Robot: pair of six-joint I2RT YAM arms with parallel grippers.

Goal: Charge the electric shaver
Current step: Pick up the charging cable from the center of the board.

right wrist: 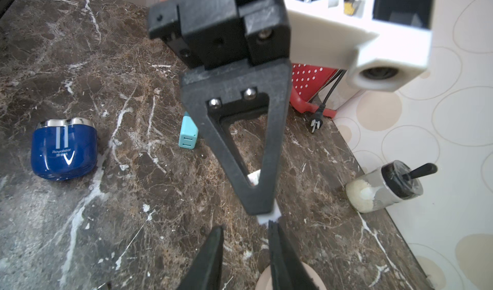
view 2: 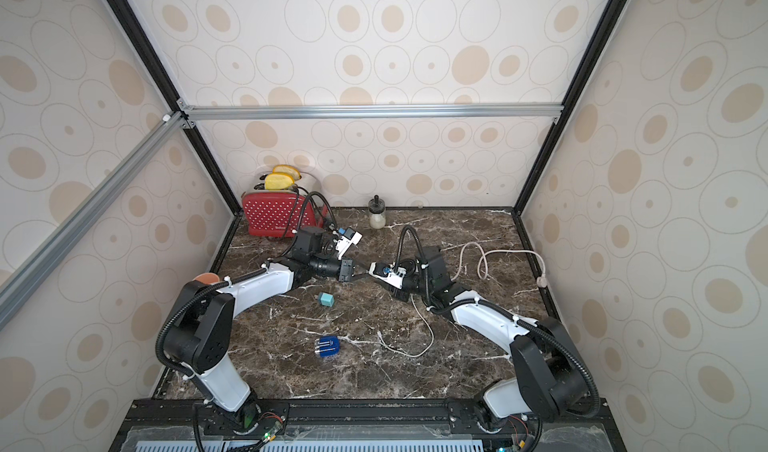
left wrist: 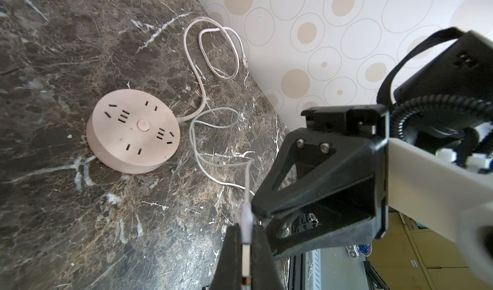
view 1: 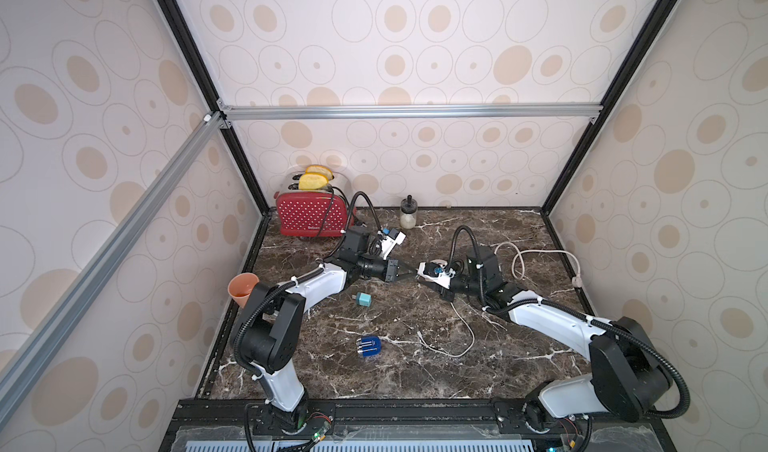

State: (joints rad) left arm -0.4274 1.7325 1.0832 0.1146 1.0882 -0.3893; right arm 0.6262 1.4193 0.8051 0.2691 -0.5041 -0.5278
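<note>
The electric shaver [view 1: 369, 346] [view 2: 327, 347] [right wrist: 64, 150] lies on its side near the front of the marble counter, dark blue with silver stripes, untouched. Above the counter's middle, my left gripper [left wrist: 246, 227] [view 1: 409, 274] is shut on the USB plug [left wrist: 246, 238] of the white charging cable [left wrist: 197, 147] [view 1: 465, 325]. My right gripper [right wrist: 245, 226] faces it tip to tip, open, one of its fingers [left wrist: 306, 174] just beside the plug's white boot. The teal adapter [view 1: 363, 299] [right wrist: 189, 134] lies between the arms and the shaver. The round pink power strip [left wrist: 133, 131] sits below the right wrist.
A red toaster [view 1: 311, 217] with bread stands at the back left, its black plug [right wrist: 317, 120] loose on the counter. A small jar [view 1: 408, 213] stands by the back wall. An orange cup [view 1: 243, 290] sits at the left edge. The strip's pink cord [view 1: 536, 254] loops at the right.
</note>
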